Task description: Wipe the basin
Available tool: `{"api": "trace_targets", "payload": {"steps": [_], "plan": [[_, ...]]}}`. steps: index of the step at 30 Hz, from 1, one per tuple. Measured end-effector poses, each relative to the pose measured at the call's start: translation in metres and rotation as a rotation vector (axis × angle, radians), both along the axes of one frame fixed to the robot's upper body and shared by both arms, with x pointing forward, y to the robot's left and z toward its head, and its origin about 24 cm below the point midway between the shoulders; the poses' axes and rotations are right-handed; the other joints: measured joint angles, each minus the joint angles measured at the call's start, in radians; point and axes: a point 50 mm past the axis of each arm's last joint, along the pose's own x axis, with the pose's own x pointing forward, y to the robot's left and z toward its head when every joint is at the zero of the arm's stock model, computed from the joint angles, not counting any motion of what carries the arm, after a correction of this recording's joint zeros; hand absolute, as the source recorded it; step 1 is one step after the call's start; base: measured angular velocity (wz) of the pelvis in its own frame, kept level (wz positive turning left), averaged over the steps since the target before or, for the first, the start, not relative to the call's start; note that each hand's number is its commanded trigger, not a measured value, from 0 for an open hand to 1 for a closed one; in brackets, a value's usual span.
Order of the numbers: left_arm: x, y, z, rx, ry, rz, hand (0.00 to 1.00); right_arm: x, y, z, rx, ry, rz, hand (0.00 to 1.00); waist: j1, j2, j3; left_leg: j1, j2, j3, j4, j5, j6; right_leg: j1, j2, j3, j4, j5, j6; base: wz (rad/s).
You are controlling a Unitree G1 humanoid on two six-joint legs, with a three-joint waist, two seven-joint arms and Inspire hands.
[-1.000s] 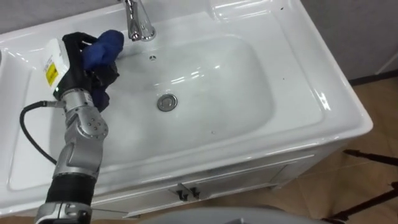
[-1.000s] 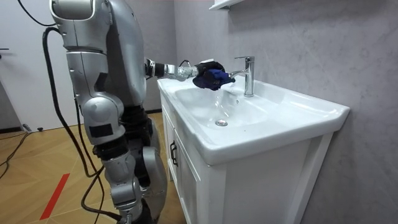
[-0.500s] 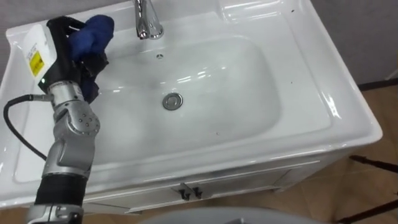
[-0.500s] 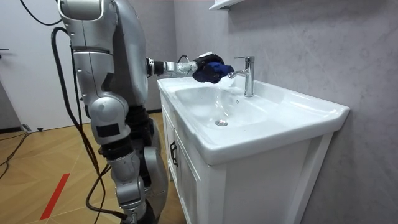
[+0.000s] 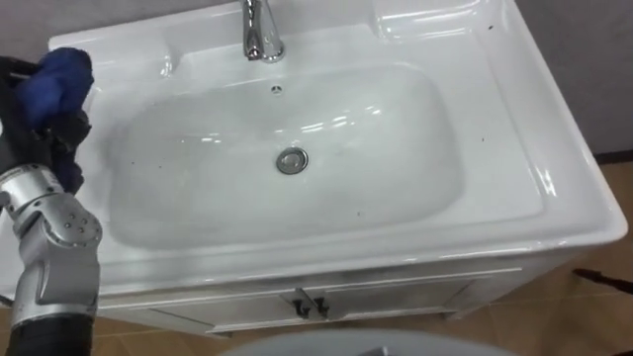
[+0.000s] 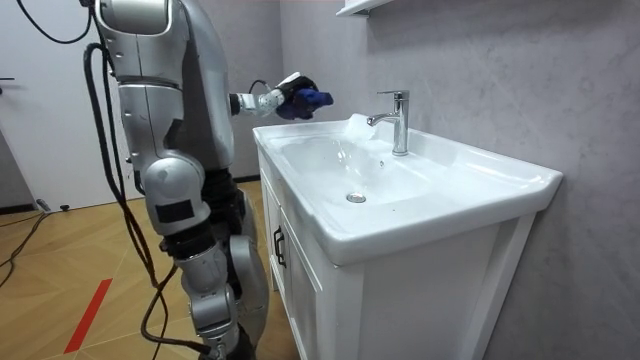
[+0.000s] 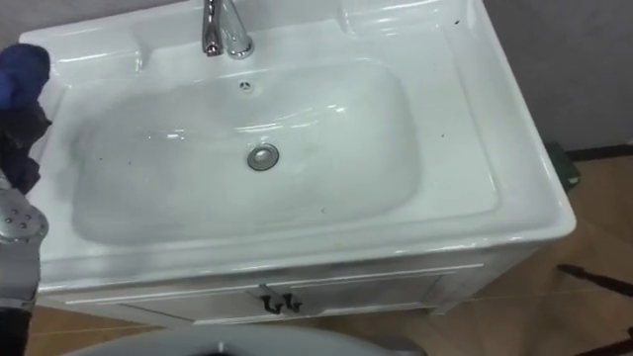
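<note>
Left hand point(image 6: 284, 101), fingers curled round the blue cloth point(image 5: 54, 81), hangs raised beside the left rim of the basin point(image 5: 514, 148); the cloth should be pressed flat inside it and swept toward the drain point(image 5: 291, 160).

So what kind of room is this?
Probably a bathroom: there's a white basin with a tap and a drain, set on a cabinet. The left robot hand holds a cloth.

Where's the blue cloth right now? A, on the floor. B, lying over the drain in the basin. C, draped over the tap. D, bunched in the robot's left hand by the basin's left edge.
D: the blue cloth is clutched in the left hand, at the left rim of the basin, outside the bowl.
</note>
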Motion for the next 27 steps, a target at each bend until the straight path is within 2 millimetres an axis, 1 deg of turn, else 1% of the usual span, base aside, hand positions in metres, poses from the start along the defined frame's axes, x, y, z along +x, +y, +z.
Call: {"api": "trace_targets", "payload": {"steps": [3,7,11,14,20,23,27], "plan": [[-0.0021,0.0044,0.0013,0.002,-0.003,0.023,1.0,0.0005,-0.0013,0.0005,-0.004,-0.005,-0.004,0.0,0.004,0.002,0.0015,-0.007,-0.003,-0.019,0.002,0.0,0.0,-0.001,-0.004,-0.016,0.0,-0.001,0.002,0.17],[-0.0039,0.008,0.0027,0.004,-0.007,0.04,1.0,-0.0002,-0.002,0.0008,-0.003,-0.005,-0.006,0.0,0.006,0.009,0.004,-0.017,-0.009,-0.022,0.019,0.0,0.0,0.0,-0.013,-0.024,0.0,-0.004,0.008,0.07],[-0.0039,0.0083,0.0028,0.005,-0.007,0.041,1.0,-0.001,-0.002,0.0008,0.0,-0.002,-0.007,0.0,0.007,0.012,0.0026,-0.028,-0.013,-0.022,0.03,0.0,0.0,-0.001,-0.018,-0.028,0.002,-0.005,0.009,0.01],[-0.0039,0.0083,0.0029,0.005,-0.007,0.041,1.0,-0.0018,-0.002,0.0008,0.0,0.0,-0.005,0.0,0.007,0.011,0.0029,-0.027,-0.014,-0.02,0.027,0.0,0.0,0.0,-0.019,-0.031,0.011,-0.005,0.01,0.01],[-0.0043,0.0088,0.0011,0.002,0.002,0.042,1.0,-0.003,-0.0019,0.0007,0.003,0.006,-0.006,0.0,0.003,0.005,0.0068,-0.02,-0.014,-0.019,0.021,0.0,0.0,-0.001,-0.019,-0.031,0.012,-0.006,0.011,0.0],[-0.006,0.0104,-0.0041,-0.005,0.027,0.049,1.0,-0.0046,-0.0016,0.0006,0.011,0.012,-0.009,0.0,0.002,0.005,0.0063,-0.018,-0.015,-0.021,0.023,-0.001,0.001,0.001,-0.02,-0.03,0.001,-0.007,0.014,0.0],[-0.0067,0.0109,-0.0057,-0.007,0.035,0.053,1.0,-0.0062,-0.0013,0.0005,0.02,0.019,-0.013,0.0,0.003,0.006,0.0059,-0.022,-0.016,-0.021,0.026,-0.001,0.002,-0.001,-0.021,-0.031,0.001,-0.007,0.014,0.0]]}}
